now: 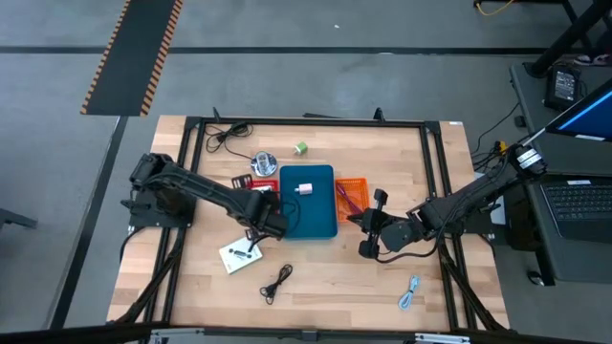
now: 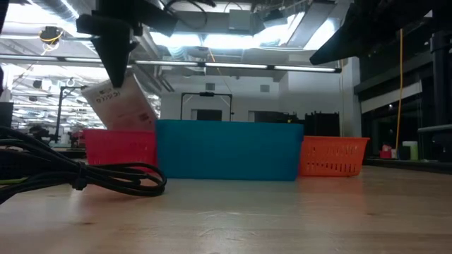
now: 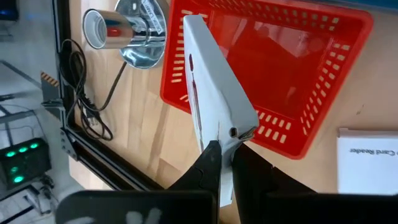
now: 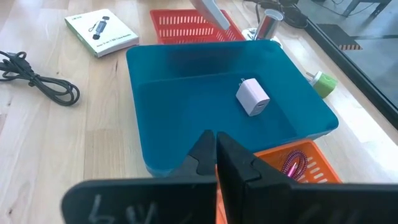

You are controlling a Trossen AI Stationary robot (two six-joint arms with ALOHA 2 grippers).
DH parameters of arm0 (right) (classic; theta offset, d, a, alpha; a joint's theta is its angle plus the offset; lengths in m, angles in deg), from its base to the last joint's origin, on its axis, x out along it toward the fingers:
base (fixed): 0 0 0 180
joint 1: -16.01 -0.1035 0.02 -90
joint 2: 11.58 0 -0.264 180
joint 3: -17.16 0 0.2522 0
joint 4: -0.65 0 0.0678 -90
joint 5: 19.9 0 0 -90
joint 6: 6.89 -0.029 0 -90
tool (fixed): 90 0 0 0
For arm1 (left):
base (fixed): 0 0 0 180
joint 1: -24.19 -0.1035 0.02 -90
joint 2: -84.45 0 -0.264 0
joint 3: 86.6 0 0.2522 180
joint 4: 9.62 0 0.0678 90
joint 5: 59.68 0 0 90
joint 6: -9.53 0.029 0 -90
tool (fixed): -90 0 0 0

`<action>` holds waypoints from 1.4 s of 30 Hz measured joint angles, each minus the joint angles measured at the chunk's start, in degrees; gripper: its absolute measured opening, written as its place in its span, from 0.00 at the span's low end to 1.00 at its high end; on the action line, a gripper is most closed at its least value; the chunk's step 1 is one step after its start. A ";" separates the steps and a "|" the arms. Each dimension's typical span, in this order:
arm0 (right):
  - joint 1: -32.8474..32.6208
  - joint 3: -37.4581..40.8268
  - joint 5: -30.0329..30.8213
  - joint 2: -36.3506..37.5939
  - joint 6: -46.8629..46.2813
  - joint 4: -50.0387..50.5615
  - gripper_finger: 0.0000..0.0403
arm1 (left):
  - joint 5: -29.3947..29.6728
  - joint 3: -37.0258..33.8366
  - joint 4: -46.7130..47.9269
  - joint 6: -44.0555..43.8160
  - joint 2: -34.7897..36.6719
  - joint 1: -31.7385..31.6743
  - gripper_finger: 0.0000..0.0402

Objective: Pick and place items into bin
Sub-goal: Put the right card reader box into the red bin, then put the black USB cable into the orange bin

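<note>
The left gripper (image 3: 225,155) is clamped on a white card box (image 3: 214,93), pinching its edge so it hangs clear above the red basket (image 3: 323,68), at nine o'clock of the teal bin (image 1: 308,203); my read, it's placing it into that basket; a pale charger block (image 4: 252,98) already lies inside the bin. The right gripper (image 4: 214,152) waits closed and empty at the bin's three o'clock, over the orange basket (image 4: 298,165). A second card box (image 1: 239,255) and black cable (image 1: 276,283) lie at seven o'clock, the blue-white cable (image 1: 410,292) at five, the green cube (image 1: 301,148) at twelve.

Block (image 4: 252,98) in bin (image 4: 155,68) between baskets (image 4: 180,26)
</note>
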 joint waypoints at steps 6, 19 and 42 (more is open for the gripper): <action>0.01 0.00 -0.02 0.00 0.01 0.13 0.00 | -0.14 0.00 -0.20 1.07 -1.26 -0.93 0.04; -0.01 0.00 -0.04 0.00 0.02 0.20 0.00 | -3.29 0.00 -1.74 1.08 -1.69 -3.24 0.07; -0.01 0.00 -0.09 0.00 0.02 0.91 0.00 | -10.56 0.00 -7.66 1.07 -1.69 -3.86 0.23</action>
